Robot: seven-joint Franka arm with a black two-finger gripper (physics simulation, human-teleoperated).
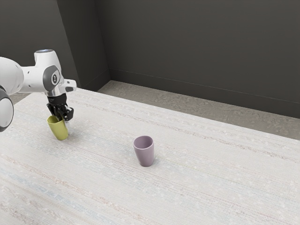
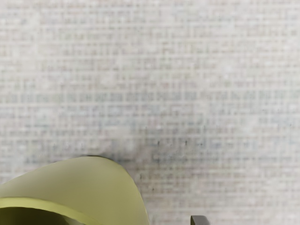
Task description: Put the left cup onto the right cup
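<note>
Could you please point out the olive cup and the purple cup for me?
olive cup (image 1: 58,130), exterior view, on its outer wall.
purple cup (image 1: 145,155), exterior view, on its outer wall.

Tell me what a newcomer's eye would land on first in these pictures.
The yellow-green cup at the exterior view's left stands out first, slightly tilted, with the black gripper right at its rim. Next comes the mauve cup, upright and alone near the middle of the pale table.
</note>
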